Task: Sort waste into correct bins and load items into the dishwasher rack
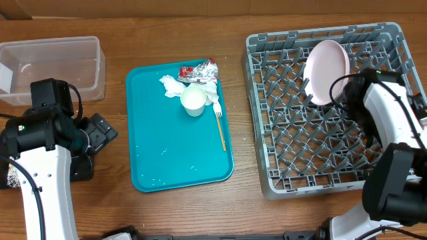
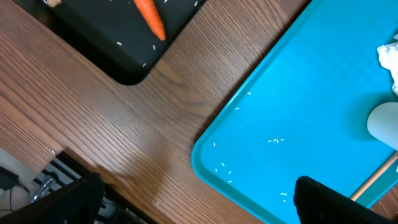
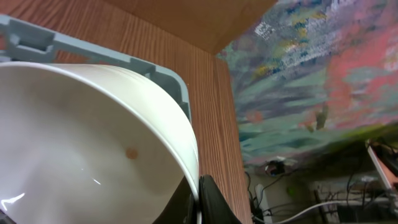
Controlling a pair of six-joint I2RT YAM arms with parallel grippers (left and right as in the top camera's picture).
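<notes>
**Plate held on edge over the rack; cup, fork and scraps wait on the tray**

The right gripper [image 3: 199, 198] has its fingers pinched together on the rim of the round white plate [image 1: 326, 71]. The plate stands on edge over the far part of the dishwasher rack [image 1: 293, 155], which sits just right of the teal serving tray [image 1: 167, 157]. Gripping the rim and keeping the plate upright looks meant to let it slot between the pegs, not lie flat across them. In the wrist view the dish curves deeply enough that it might be a shallow bowl. I cannot tell whether its lower edge has reached the lattice.

The left gripper [image 2: 196, 199] hangs at the teal tray's left side with its fingers [image 2: 323, 198] spread wide and nothing between them. I judge it to be waiting, or ready for the next scrap.

At the teal tray's far end lie the foil wrapper [image 1: 199, 71] and the crumpled napkins [image 1: 175, 85]. The white cup [image 1: 193, 100] sits against them. The fork [image 1: 221, 128] lies along the tray's right edge, prongs toward the cup.

Just off the teal tray's left side, the black tray [image 2: 93, 43] holds the orange carrot [image 2: 149, 17]. That suggests food waste goes there, and the paper and foil go to the clear tub [image 1: 53, 40] beyond the teal tray's far left corner.
</notes>
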